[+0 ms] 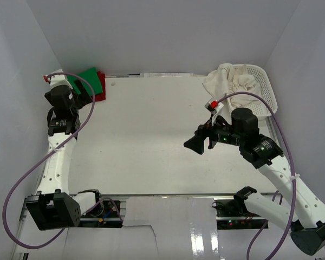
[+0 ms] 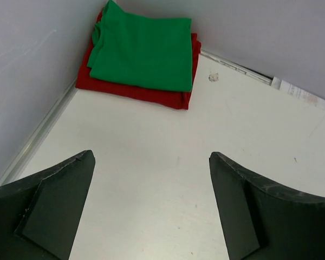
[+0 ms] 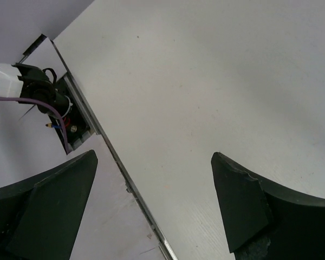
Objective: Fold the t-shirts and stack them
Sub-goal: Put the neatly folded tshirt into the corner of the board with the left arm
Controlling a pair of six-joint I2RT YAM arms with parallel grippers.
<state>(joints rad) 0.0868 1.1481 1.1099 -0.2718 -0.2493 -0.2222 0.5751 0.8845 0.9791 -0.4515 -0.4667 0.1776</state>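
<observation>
While my left gripper (image 2: 151,162) and right gripper (image 3: 154,162) hang spread and empty, the green t-shirt (image 2: 143,51) lies folded on the red t-shirt (image 2: 134,92) in the counter's (image 1: 151,124) far left corner. Cream-white t-shirts (image 1: 230,84) heap in the basket (image 1: 266,89) at the far right corner (soft, light, floppy, I judge); I'd pinch a raised fold.

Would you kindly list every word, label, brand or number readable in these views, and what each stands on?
No text can be read.
Faint marks on the white paper strip at the table edge: too blurred to read.
No print on the green t-shirt or the red t-shirt.
</observation>
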